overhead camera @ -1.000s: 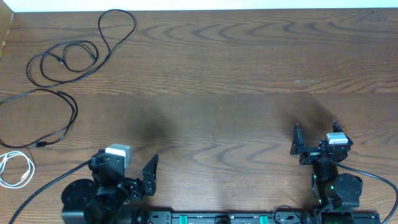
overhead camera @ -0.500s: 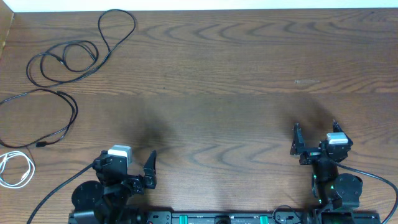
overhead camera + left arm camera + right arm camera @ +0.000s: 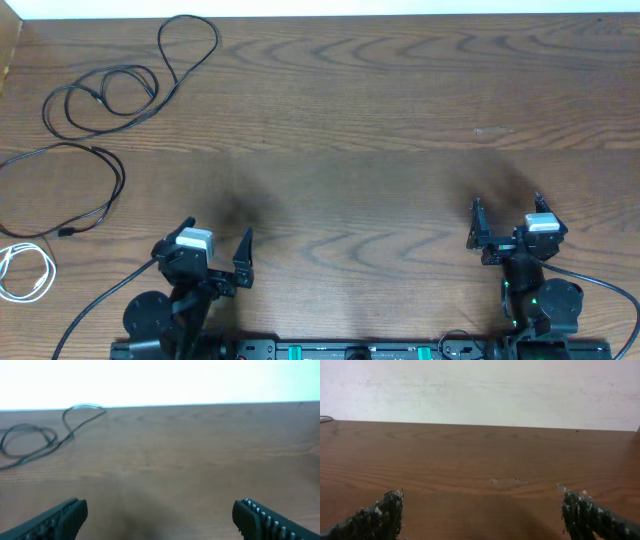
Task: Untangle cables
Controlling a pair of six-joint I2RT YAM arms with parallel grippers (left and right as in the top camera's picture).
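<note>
Three cables lie apart at the table's left side in the overhead view. One black cable [image 3: 160, 70] forms loose loops at the far left; it also shows in the left wrist view [image 3: 60, 435]. A second black cable [image 3: 95, 190] loops below it, ending in a small plug. A short white cable [image 3: 25, 270] lies at the left edge. My left gripper [image 3: 215, 245] is open and empty near the front left, to the right of the cables. My right gripper [image 3: 505, 215] is open and empty at the front right, far from them.
The wooden table [image 3: 380, 130] stretches to a white wall behind. Thick black wires run from both grippers' wrists out to the sides. A small pale scuff [image 3: 490, 131] marks the wood at the right.
My left arm has shifted slightly right and forward, away from its base; its gripper stays open. The right arm and the cables have not moved.
</note>
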